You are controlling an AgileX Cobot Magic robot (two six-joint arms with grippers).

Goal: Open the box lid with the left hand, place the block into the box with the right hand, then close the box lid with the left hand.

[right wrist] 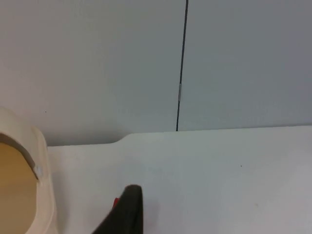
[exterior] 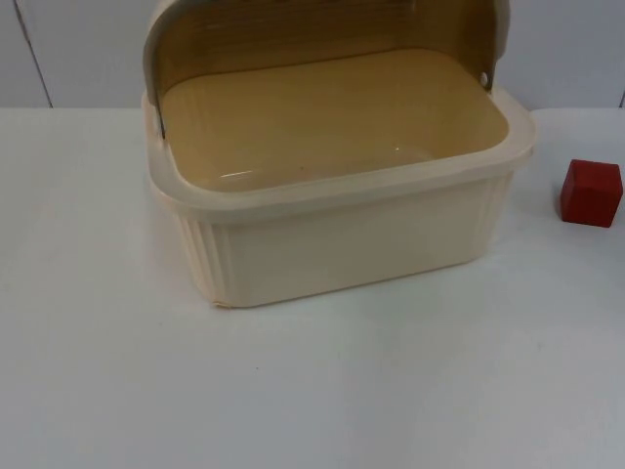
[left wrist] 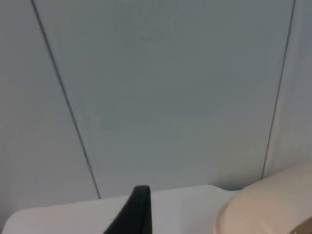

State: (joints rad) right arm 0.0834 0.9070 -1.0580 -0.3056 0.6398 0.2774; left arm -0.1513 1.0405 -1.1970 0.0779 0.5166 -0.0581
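The box sits in the middle of the table with its lid rolled up and back, so the inside is open and has nothing in it. The block is red and rests on the table to the right of the box, near it but not touching.

The right claw is the nearer one. A bit of red peeks out just beside its black tip, but the claw is high above the table. The box wall is off to one side of it. I cannot tell how wide this claw is open, but it holds nothing.

The left claw is moving, high up on the side of the other end of the box. I cannot tell its opening either.

Nothing stands between the block and the open box.
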